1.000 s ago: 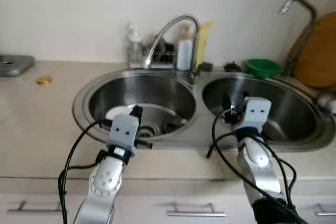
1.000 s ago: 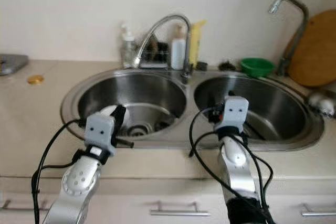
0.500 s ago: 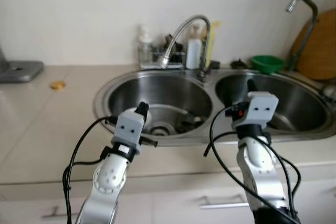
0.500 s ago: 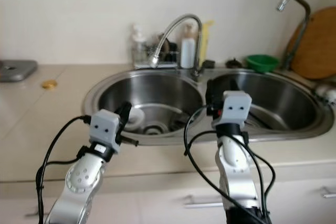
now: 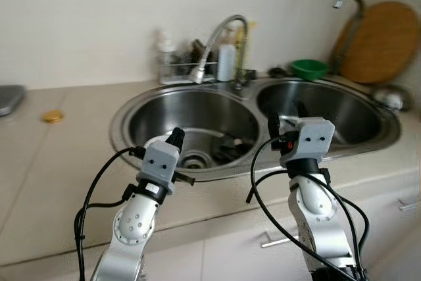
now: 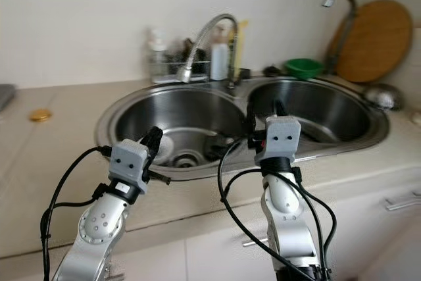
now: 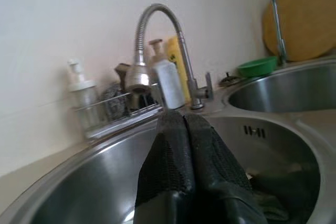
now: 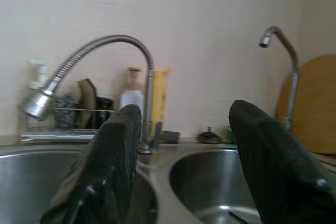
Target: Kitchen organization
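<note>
A double steel sink (image 5: 118, 126) is set in the beige counter. Its left basin holds a white dish (image 6: 164, 144) and some dark items (image 5: 227, 151) beside the drain. My left gripper (image 5: 177, 135) hovers over the front rim of the left basin, its fingers (image 7: 182, 129) pressed shut with nothing between them. Over the front of the right basin (image 5: 342, 113), my right gripper (image 5: 284, 116) stands open and empty, with its fingers (image 8: 121, 145) well apart.
A gooseneck faucet (image 5: 220, 34) rises behind the divider, by a wire rack (image 5: 177, 70) with bottles. A green bowl (image 5: 309, 68), a second tap (image 5: 347, 4) and a round wooden board (image 5: 385, 41) stand at the back right. A gold lid (image 5: 51, 116) lies left.
The whole picture has shifted and tilted, so the camera moved; the sink now sits slanted in view. Both arms have shifted and turned a little over the sink's front rim.
</note>
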